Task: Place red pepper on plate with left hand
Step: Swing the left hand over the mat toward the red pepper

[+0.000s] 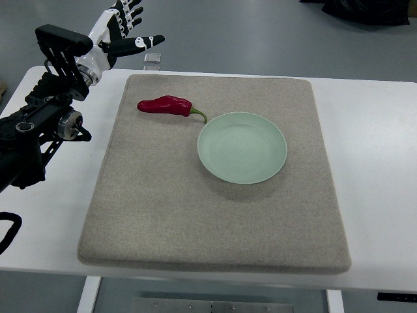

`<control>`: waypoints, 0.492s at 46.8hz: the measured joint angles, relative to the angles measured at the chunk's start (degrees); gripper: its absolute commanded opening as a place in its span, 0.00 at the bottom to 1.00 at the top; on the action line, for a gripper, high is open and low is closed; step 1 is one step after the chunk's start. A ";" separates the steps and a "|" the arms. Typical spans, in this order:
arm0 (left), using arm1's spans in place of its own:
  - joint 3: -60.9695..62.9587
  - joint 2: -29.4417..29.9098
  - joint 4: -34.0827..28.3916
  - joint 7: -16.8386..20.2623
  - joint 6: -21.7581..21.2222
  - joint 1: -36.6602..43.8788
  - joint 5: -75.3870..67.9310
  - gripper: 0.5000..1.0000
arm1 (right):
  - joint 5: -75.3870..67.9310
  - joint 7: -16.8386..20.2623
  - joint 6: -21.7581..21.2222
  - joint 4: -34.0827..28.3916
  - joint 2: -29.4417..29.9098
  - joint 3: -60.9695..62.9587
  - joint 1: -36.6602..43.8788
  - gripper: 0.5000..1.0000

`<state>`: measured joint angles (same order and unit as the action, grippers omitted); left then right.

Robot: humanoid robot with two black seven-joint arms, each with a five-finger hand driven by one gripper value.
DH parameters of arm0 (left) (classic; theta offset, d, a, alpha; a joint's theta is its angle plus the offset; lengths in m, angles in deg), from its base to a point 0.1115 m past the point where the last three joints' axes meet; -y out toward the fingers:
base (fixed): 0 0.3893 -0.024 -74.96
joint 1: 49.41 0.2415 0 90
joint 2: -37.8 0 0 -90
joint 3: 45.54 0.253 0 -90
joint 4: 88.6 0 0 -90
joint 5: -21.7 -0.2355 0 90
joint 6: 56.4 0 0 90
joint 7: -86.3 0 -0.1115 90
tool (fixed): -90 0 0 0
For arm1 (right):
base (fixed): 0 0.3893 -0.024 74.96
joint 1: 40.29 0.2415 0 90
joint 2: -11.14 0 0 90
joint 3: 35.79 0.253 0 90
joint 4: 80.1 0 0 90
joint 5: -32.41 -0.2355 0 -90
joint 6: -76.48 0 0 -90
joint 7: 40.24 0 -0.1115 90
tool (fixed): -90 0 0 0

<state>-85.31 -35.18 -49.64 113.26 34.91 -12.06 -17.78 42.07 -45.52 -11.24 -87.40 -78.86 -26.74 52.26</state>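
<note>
Red pepper (165,105) lies on the grey mat (195,215), stem end just beside the rim of the pale green plate (242,147) (plate bare). Left hand (124,29) hovers at the table's far-left corner, fingers spread, holding nothing, well apart from the pepper.

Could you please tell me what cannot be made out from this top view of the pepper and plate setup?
- Left hand: its upper fingers are cut off by the top edge.
- Right hand: out of frame altogether.
- Small clear object behind the mat: too small to identify.
- Dark shape on the floor: cropped by the top edge.
- Red pepper stem tip: whether it touches the plate rim is unclear.
</note>
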 measured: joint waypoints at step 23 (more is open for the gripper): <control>7.68 1.29 -0.60 -0.24 -0.49 -3.84 -3.55 0.99 | 0.00 0.00 0.00 0.00 0.00 0.00 0.00 0.86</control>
<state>-77.63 -33.89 -50.24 113.02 34.42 -15.90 -21.33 42.07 -45.52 -11.24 -87.40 -78.86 -26.74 52.25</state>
